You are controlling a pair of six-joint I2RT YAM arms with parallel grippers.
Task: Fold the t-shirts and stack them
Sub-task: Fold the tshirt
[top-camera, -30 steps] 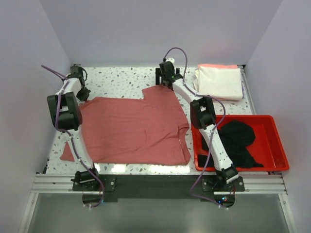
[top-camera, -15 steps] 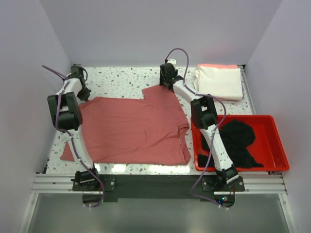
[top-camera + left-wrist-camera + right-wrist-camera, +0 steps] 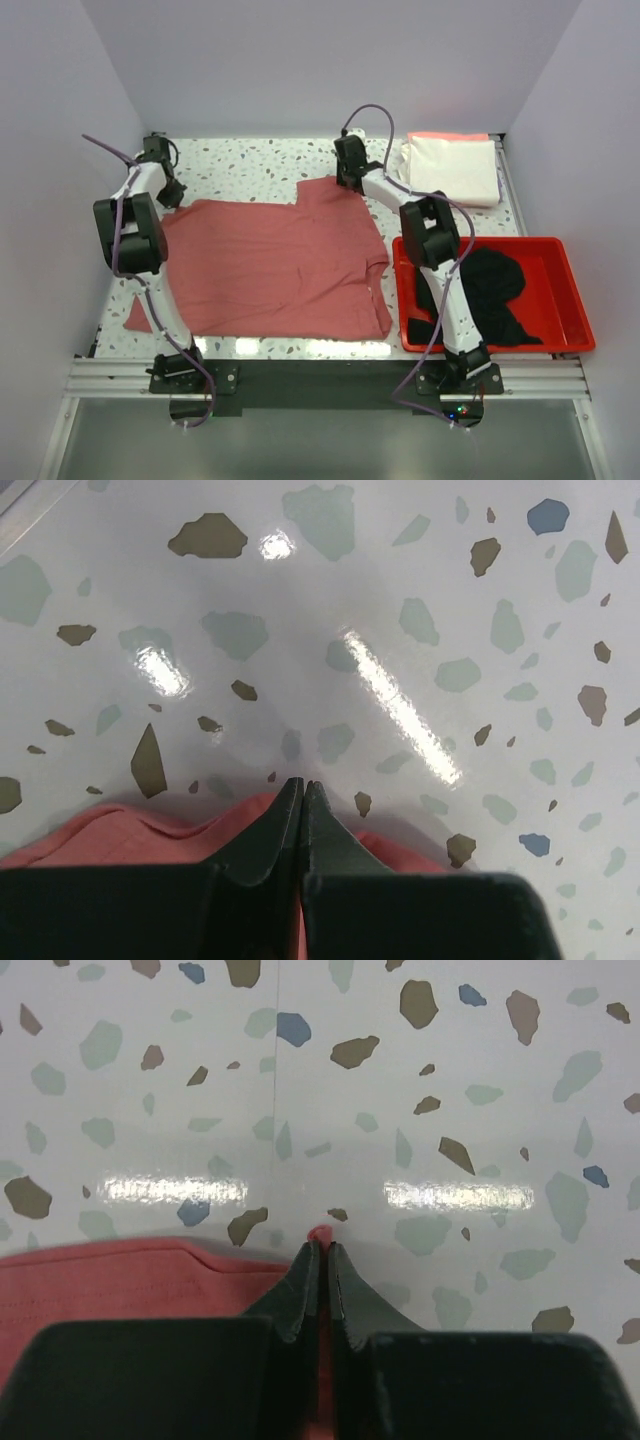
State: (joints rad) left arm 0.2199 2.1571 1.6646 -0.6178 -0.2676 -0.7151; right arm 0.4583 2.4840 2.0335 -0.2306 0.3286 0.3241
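The dusty rose-red t-shirt lies spread flat over the middle of the table. My left gripper is at its far left corner; in the left wrist view its jaws are pressed together, with rose-red cloth bulging on both sides. My right gripper is at the far right corner, shut with a nub of rose-red cloth poking out at the tips. A folded cream-white t-shirt rests on a peach-pink one at the back right. The black t-shirt lies crumpled in the tray.
The red plastic tray sits at the near right beside the right arm. One sleeve of the rose-red shirt sticks out near the left arm's base. White walls close in on both sides and the back.
My right gripper has closed from wide open onto the shirt's far right corner and shifted slightly toward me. The left gripper stays shut in place.
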